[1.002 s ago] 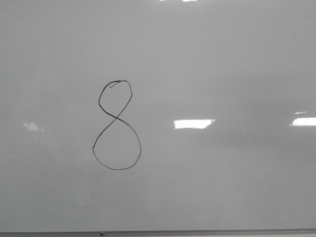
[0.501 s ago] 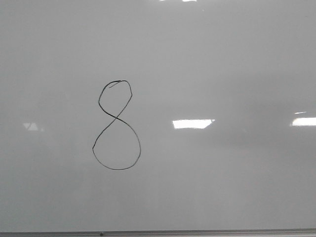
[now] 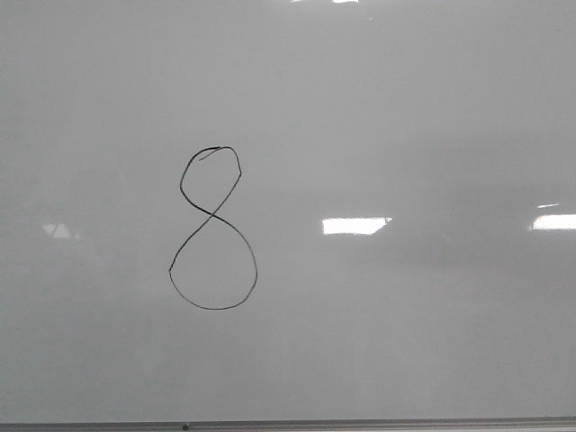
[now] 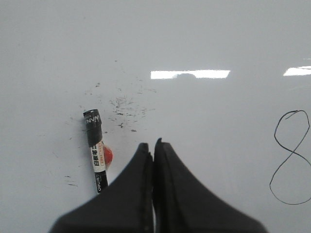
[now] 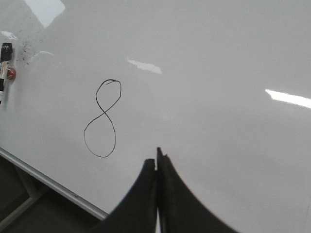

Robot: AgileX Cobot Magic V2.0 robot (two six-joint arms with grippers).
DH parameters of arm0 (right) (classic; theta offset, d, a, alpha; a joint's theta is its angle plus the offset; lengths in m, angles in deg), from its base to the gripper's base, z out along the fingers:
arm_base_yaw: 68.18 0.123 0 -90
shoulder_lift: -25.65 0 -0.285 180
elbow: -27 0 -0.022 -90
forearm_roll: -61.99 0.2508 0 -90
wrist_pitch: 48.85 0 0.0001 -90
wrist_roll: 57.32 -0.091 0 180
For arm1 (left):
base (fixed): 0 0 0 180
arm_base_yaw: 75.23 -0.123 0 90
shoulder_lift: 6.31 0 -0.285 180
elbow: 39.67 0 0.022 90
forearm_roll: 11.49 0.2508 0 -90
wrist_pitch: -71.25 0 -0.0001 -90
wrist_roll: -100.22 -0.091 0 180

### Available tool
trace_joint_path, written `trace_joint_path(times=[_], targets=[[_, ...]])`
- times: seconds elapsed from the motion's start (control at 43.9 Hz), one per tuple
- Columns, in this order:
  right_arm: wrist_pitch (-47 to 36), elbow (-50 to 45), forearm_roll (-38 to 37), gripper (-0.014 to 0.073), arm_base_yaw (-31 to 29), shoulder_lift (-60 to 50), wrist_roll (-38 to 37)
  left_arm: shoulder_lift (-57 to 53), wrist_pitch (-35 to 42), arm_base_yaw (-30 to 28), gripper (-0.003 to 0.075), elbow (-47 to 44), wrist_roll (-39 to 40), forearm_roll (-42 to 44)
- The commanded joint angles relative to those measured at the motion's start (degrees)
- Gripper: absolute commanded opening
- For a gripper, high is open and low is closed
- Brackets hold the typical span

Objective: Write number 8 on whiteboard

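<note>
Your number 8 is drawn in thin black line on the whiteboard, left of centre in the front view; its small upper loop sits over a larger lower loop, the strokes crossing at the middle, and a short stray tick shows at the top of the upper loop. The board fills that view, glossy and pale grey, with bright light reflections to the right of the figure and a thin metal edge strip along the bottom.

Your left gripper has its two black fingers pressed together with nothing between them; beside it a black marker with a white label lies flat on the board, near a scatter of small black ink specks. Your right gripper is likewise closed and empty, hanging over bare board a little to one side of the figure.
</note>
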Motion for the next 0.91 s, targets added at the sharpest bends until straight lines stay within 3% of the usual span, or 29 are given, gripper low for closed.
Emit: trace_joint_path(times=[0.0,0.159,0.273,0.478,0.752,0.888], targets=[[-2.3,1.5,2.0,-0.0069,-0.4,0.1,0.1,-1.3,5.5,0.4,-0.0021,-0.1,0.0,-2.6],[-2.3,1.5,2.0,-0.0069,-0.4,0.1,0.1,-6.7,7.6,-0.4,-0.0021,-4.9,-8.3,-9.8],[-2.3,1.5,2.0,-0.0069,-0.4,0.1,0.1,-11.6,9.6,-4.1,-0.0021,-8.4,-14.1,-15.0],[-2.3,1.5,2.0,-0.0069,-0.4,0.1,0.1,-17.5,12.7,-9.9,-0.0021,-15.1,-14.1,-14.6],[-2.3,1.5,2.0,-0.0069,-0.4,0.1,0.1,-20.0,20.6,-10.4,-0.0021,-22.7,-14.1,-13.7],[-2.3,1.5,2.1,-0.0069,-0.4,0.1,0.1,-20.0,19.2,-10.4,-0.0021,-22.6,-14.1,-13.7]])
